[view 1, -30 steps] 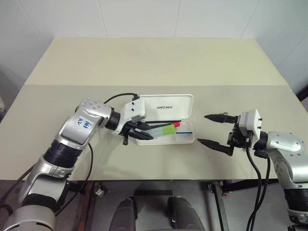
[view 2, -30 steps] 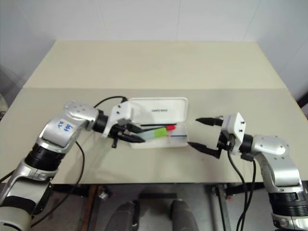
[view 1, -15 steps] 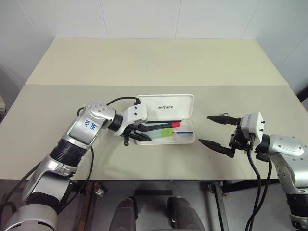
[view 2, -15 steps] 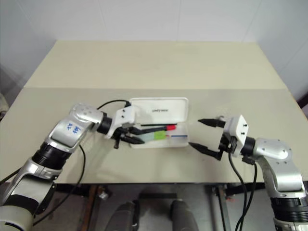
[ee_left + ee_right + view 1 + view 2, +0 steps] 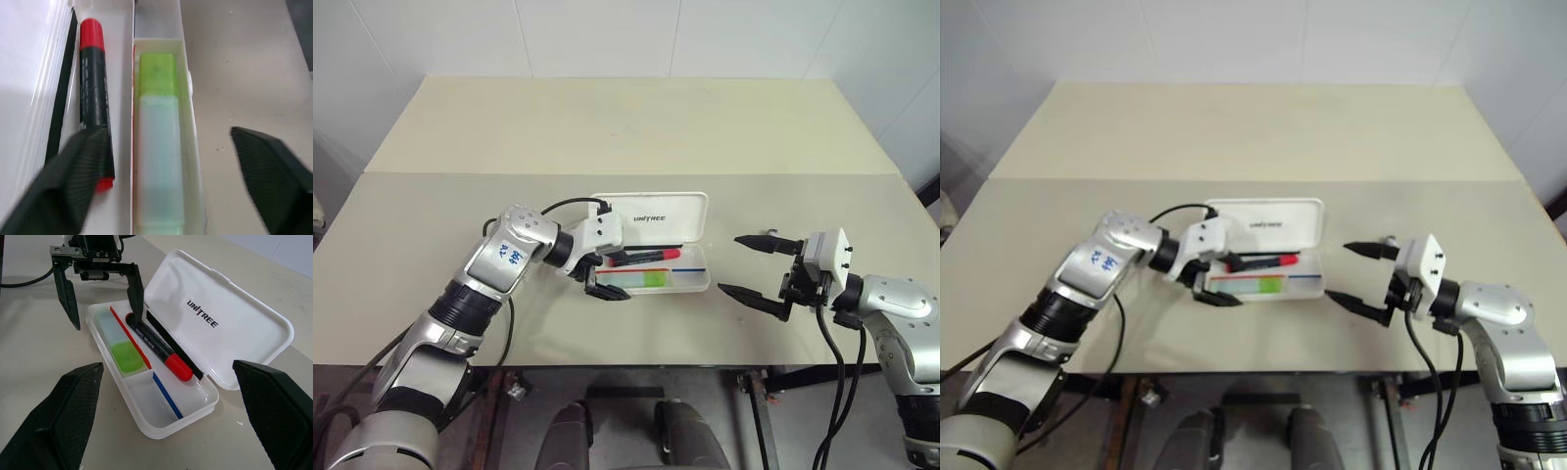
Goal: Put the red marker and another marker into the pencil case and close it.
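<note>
Lying side by side in the open white hinged plastic pencil case (image 5: 161,423), slim red-and-black marker (image 5: 155,348) and short light-green marker (image 5: 120,348) are stowed; both end effectors, left (image 5: 606,275) and right (image 5: 752,264), gape empty, so closing the lid comes next.

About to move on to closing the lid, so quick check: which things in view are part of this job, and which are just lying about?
Part of the job:
- pencil case, lid open
- red marker, in the case
- green marker, in the front compartment
- left gripper, open over the case
- right gripper, open, beside the case

Lying about:
- table
</note>
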You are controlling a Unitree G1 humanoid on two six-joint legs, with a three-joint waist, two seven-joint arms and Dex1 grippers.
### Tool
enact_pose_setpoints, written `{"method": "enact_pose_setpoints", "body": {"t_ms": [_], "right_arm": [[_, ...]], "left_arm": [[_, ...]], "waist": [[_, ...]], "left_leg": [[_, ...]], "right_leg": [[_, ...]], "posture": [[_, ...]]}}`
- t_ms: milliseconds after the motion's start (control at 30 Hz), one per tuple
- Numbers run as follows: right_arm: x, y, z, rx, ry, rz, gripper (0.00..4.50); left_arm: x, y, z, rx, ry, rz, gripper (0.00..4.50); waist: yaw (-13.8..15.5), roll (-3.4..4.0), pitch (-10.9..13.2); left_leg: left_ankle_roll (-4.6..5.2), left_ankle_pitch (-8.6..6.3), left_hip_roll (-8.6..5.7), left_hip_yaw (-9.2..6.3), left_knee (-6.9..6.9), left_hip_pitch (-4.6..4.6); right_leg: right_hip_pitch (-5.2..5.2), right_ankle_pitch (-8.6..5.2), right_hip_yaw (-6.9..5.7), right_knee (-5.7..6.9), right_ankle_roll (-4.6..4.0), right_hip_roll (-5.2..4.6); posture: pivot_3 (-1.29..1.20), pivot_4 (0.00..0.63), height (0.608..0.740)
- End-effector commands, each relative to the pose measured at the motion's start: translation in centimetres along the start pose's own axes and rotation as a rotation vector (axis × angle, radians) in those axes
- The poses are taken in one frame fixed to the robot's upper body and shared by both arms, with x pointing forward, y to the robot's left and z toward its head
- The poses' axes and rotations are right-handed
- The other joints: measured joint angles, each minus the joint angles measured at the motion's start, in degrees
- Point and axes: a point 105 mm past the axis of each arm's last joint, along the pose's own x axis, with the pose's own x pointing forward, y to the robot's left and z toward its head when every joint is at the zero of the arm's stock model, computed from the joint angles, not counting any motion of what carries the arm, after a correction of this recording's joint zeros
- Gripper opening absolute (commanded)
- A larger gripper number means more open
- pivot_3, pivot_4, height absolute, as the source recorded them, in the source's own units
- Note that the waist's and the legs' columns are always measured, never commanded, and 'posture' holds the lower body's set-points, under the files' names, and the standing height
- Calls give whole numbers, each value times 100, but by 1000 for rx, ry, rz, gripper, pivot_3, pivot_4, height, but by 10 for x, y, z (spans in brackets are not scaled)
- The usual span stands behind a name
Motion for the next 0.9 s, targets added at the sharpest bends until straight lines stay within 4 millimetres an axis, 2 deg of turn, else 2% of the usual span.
{"method": "enact_pose_setpoints", "body": {"t_ms": [33,133,267,367,433,600,900], "right_arm": [[-1,-6,12,-32,-38,-31,4500],[0,-15,12,-15,-25,-85,4500],[-2,-50,6,64,38,-312,4500],[-7,-76,-5,165,125,-512,4500],[-11,-88,-12,209,185,-624,4500],[-20,-101,-31,245,280,-757,4500],[-29,-106,-58,322,393,-847,4500]], "left_arm": [[-10,3,25,64,-81,15,4477],[-14,2,32,71,-126,8,4477],[-32,0,42,37,-243,-2,4477],[-55,10,32,10,-261,84,4477],[-67,10,32,33,-307,98,4477],[-100,8,37,117,-451,149,4477],[-131,8,18,166,-424,258,4477]], "waist": [[-1,0,0],[-10,0,0],[-15,0,0],[-18,1,0],[-10,1,-1],[11,1,-1],[-8,2,-1]], "left_leg": [[0,0,0,0,0,0],[0,0,0,1,1,0],[0,0,1,0,5,1],[0,0,0,-1,8,1],[0,0,2,-2,5,1],[4,-2,-1,-1,-3,-5],[9,-5,-2,5,-5,-4]], "right_leg": [[0,0,0,0,0,0],[0,1,1,0,1,0],[0,1,1,3,1,0],[0,1,1,4,0,-3],[0,0,0,5,-2,-4],[-1,-1,-4,-6,-4,-8],[-1,0,-2,-11,-2,-7]], "posture": [[0,150,740],[0,150,740],[0,150,740],[0,150,740],[0,150,740],[0,150,740],[0,150,740]]}}
